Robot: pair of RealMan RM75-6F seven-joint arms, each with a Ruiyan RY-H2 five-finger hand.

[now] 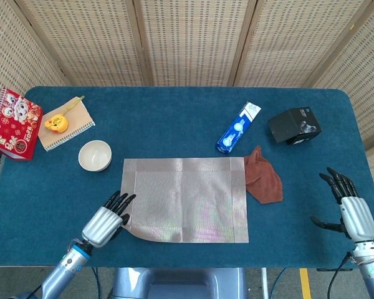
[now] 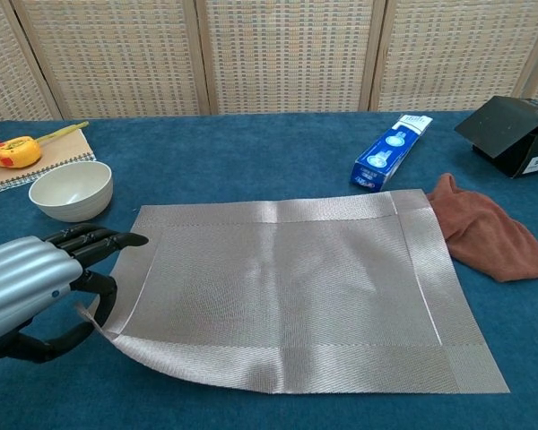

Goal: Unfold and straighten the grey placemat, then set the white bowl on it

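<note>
The grey placemat (image 1: 185,198) (image 2: 291,291) lies unfolded and nearly square to the table's front edge, in the middle of the blue table. My left hand (image 1: 106,220) (image 2: 38,291) pinches its near-left corner, which is lifted slightly off the cloth. The white bowl (image 1: 95,155) (image 2: 71,189) stands upright just beyond the mat's far-left corner, apart from it. My right hand (image 1: 350,207) hovers open at the table's front right, far from the mat, holding nothing.
A brown cloth (image 1: 262,177) (image 2: 482,234) lies crumpled against the mat's right edge. A blue toothpaste box (image 1: 238,127) and a black box (image 1: 294,125) sit behind it. A notebook with a yellow tape measure (image 1: 57,123) and a red book (image 1: 12,123) occupy the far left.
</note>
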